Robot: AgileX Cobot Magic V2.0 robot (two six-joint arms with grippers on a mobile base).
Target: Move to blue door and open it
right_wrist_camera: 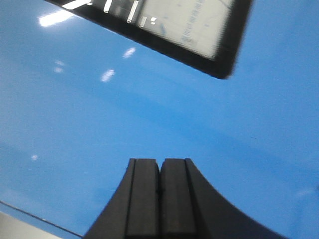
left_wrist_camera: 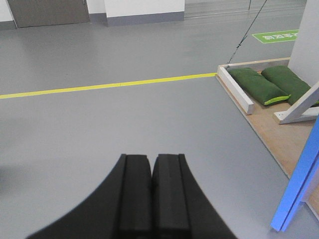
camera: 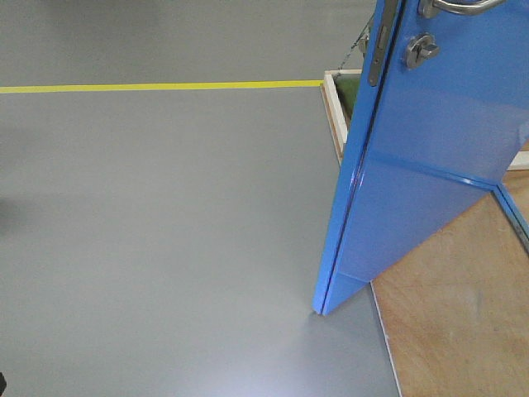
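My left pincer [left_wrist_camera: 151,160] and right pincer [right_wrist_camera: 160,163] are clenched, empty. One blue door [camera: 421,165], top cut off; two green sandbags [left_wrist_camera: 255,85].

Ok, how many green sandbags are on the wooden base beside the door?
2. One sandbag lies just behind the white rail; the other sandbag sits beside it on the right, partly behind a white brace. More may be hidden behind the blue door.

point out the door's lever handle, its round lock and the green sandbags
lever handle [camera: 456,10]: front view, middle of the silver bar
round lock [camera: 420,51]: front view, centre of its silver knob
green sandbags [left_wrist_camera: 256,85]: left wrist view, top of the nearer bag
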